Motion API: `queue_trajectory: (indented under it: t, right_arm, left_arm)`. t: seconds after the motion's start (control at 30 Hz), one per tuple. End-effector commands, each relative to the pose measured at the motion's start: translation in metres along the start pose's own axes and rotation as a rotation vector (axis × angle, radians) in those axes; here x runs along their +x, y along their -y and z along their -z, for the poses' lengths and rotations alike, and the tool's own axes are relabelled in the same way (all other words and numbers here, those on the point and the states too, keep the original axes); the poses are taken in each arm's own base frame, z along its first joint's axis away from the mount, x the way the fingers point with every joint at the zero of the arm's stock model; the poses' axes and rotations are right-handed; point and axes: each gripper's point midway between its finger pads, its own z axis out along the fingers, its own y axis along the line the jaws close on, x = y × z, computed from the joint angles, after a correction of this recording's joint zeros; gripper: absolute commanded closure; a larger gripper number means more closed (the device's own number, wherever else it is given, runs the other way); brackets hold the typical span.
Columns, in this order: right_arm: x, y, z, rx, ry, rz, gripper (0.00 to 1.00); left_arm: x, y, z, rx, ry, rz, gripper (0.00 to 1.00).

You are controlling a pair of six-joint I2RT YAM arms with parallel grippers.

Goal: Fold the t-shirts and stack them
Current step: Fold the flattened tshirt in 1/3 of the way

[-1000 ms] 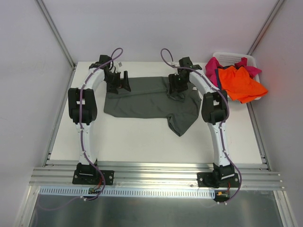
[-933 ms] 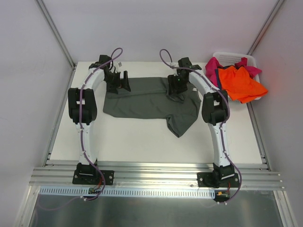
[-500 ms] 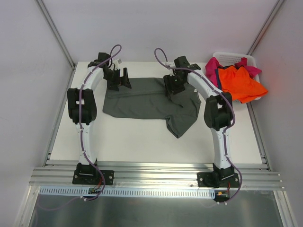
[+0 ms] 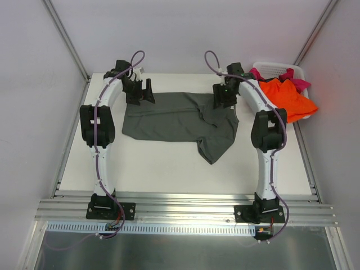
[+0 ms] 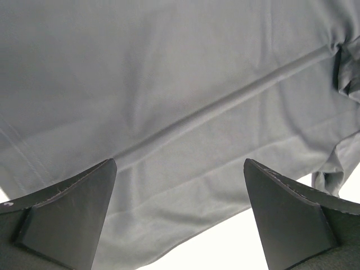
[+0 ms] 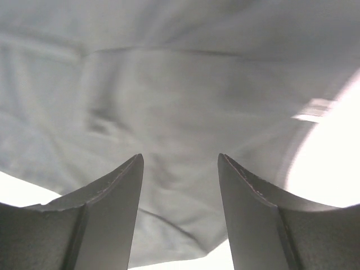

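While both arms reach toward the far side of the table (image 4: 169, 169), each bends at the elbow and points its wrist down over the dark grey-olive t-shirt (image 4: 174, 121).

Left gripper (image 4: 143, 93): above the shirt's far left corner, jaws spread wide, nothing between them. In the wrist view its fingers (image 5: 67, 219) frame flat cloth crossed by one long crease.

Right gripper (image 4: 224, 97): above the shirt's far right part, by a patch of wrinkles. Jaws are moderately apart and empty, with rumpled cloth below the fingers (image 6: 107, 214). Contact with the fabric: cannot tell for either gripper.

The shirt lies spread across the table's far half, one flap trailing toward the near side on the right.

A white laundry basket (image 4: 278, 67) sits at the far right corner, just beside the right arm. An orange t-shirt (image 4: 287, 98) drapes over its near rim, and a magenta-pink t-shirt (image 4: 254, 76) is bunched around it.
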Motion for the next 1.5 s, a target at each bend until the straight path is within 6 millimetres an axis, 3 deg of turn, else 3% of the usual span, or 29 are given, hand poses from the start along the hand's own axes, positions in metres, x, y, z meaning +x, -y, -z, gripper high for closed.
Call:
queue_trajectory:
  t: [0.0,0.2,0.37,0.53,0.67,0.8,1.0,1.23,1.3,1.47]
  right_arm:
    - [-0.043,0.033,0.042,0.036,0.139,-0.049,0.41]
    - [-0.056,0.060,0.022,0.031,0.162,-0.110,0.39]
    - [-0.069,0.070,0.008,0.002,0.193,-0.174,0.39]
    - [-0.070,0.051,0.007,-0.106,0.189,-0.221,0.39]
    - [-0.055,0.030,0.003,-0.197,0.135,-0.279,0.39]
    - [-0.037,0.024,-0.009,-0.209,0.079,-0.275,0.39]
    - [-0.036,0.035,-0.015,-0.166,0.073,-0.271,0.38]
    - [-0.029,0.056,-0.021,-0.120,0.058,-0.288,0.37]
    - [-0.029,0.068,-0.021,-0.092,0.061,-0.298,0.37]
    - [-0.031,0.082,-0.022,-0.055,0.070,-0.305,0.36]
  left_arm:
    - [-0.016,-0.008,0.006,-0.023,0.033,-0.043,0.01]
    - [-0.008,-0.020,-0.010,-0.042,0.002,-0.012,0.01]
    - [0.000,-0.030,-0.015,-0.074,-0.022,0.000,0.01]
    - [0.004,-0.029,-0.015,-0.070,-0.030,0.008,0.01]
    - [0.006,-0.029,-0.012,-0.080,-0.033,0.008,0.01]
    - [0.016,-0.031,-0.012,-0.089,-0.058,0.020,0.01]
    - [0.016,-0.034,-0.009,-0.083,-0.060,0.038,0.01]
    - [0.010,-0.051,-0.007,-0.104,-0.067,0.036,0.01]
    - [0.002,-0.065,-0.001,-0.120,-0.057,0.056,0.01]
    - [-0.013,-0.076,0.000,-0.135,-0.033,0.025,0.01]
